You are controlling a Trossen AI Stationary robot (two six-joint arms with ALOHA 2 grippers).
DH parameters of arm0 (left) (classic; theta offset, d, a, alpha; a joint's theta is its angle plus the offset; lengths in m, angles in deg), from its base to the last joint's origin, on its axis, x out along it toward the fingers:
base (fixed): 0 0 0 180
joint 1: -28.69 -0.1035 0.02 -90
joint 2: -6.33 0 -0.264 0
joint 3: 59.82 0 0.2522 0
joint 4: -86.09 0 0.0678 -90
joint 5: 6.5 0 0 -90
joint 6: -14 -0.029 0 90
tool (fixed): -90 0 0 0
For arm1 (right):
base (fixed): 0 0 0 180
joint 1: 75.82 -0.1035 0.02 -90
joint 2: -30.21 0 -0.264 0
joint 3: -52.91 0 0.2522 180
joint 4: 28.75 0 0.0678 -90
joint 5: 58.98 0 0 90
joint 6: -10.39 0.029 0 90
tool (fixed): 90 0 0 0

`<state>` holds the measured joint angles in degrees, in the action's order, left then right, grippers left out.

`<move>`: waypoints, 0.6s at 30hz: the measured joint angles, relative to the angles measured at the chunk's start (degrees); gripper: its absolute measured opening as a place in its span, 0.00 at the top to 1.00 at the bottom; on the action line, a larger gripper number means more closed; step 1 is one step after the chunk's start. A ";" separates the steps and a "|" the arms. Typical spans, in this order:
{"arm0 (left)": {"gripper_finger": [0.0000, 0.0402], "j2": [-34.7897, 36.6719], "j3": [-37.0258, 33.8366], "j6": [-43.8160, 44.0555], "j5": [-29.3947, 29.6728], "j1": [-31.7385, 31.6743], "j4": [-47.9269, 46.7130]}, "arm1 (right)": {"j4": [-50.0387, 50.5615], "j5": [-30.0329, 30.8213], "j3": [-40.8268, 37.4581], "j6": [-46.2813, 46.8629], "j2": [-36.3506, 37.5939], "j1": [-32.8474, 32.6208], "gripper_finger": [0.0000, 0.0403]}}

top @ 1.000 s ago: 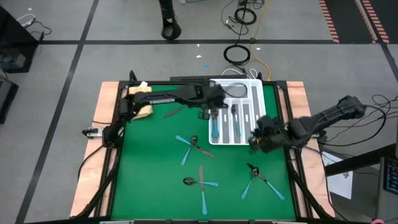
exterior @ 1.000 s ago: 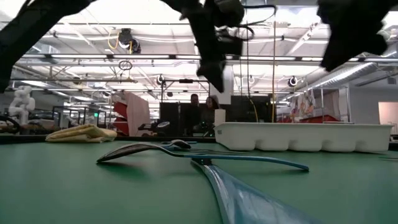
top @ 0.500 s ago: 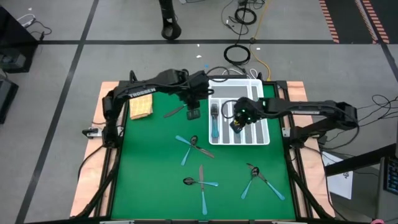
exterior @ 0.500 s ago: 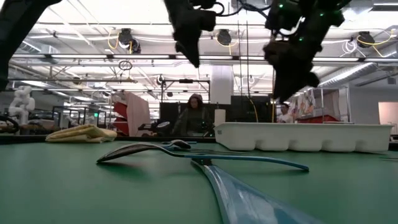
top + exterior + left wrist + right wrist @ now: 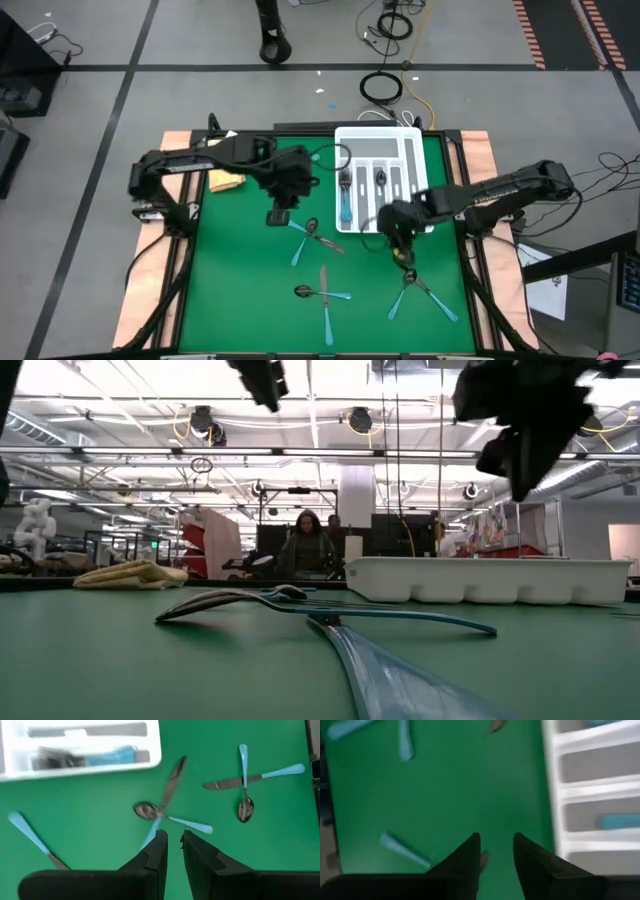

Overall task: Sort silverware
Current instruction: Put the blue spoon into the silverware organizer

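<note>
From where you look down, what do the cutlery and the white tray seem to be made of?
The cutlery: handles look like matte light-blue plastic, heads like dark, glinting metal. The white tray looks like moulded plastic, with smooth, rounded, uniform walls. The green table cover is flat and matte, perhaps felt.

Both arms hover over the green mat [image 5: 230, 270] beside the white tray [image 5: 420, 145].

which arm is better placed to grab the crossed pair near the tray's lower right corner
Right. The right gripper hangs open just above that pair, while the left gripper is across the mat by another pair.
</note>
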<state>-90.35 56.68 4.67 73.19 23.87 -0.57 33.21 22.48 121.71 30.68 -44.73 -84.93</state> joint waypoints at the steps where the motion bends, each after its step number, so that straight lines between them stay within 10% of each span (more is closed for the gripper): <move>1: 0.84 1.61 -2.51 1.66 0.01 0.54 1.10 | 0.03 -0.40 0.00 0.35 -0.14 -1.67 0.74; 18: 0.84 13.53 -32.43 32.03 16.19 17.73 21.78 | 0.80 1.67 -0.81 -6.22 -9.94 -25.15 0.55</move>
<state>-76.82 24.25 36.70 89.38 41.60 21.21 34.01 24.15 120.91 24.46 -54.67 -110.08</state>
